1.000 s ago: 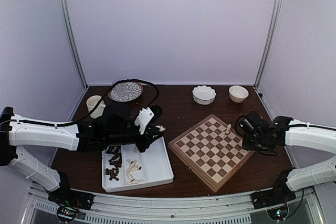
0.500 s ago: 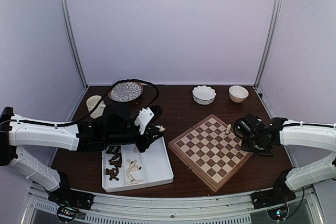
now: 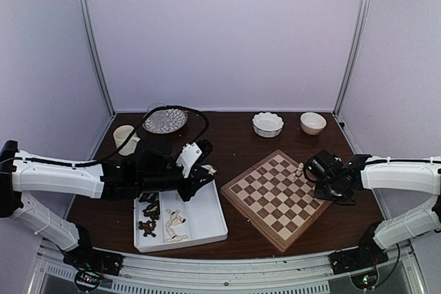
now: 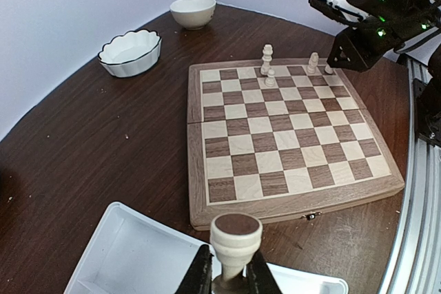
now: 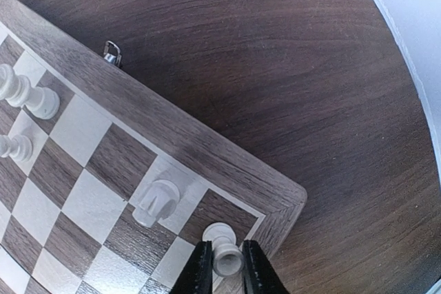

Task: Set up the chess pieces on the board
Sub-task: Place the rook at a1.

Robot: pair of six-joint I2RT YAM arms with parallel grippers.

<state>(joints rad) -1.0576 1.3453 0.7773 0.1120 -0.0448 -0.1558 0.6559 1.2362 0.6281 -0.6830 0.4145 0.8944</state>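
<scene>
The board [image 3: 274, 197] lies right of centre on the brown table. My left gripper [image 4: 233, 275] is shut on a cream chess piece [image 4: 235, 237], held base-up over the white tray [image 4: 131, 256]; from above, the left gripper [image 3: 204, 171] hovers at the tray's far right corner. My right gripper [image 5: 224, 264] is shut on another cream chess piece [image 5: 224, 256], which is at the board's [image 5: 172, 135] dark corner square. A cream piece [image 5: 157, 202] stands on the adjoining pale square. Two more cream pieces [image 5: 27, 96] stand further along that edge.
The three-compartment tray [image 3: 200, 222] holds several dark pieces [image 3: 149, 215] and cream pieces [image 3: 176, 224]. At the back stand a scalloped white bowl [image 3: 267, 124], a plain bowl [image 3: 313, 122], a patterned plate [image 3: 165, 120] and a cup [image 3: 124, 135]. A cable loops by the plate.
My right arm has moved down at the board's right corner with its piece. The left arm and its piece have stayed put.
</scene>
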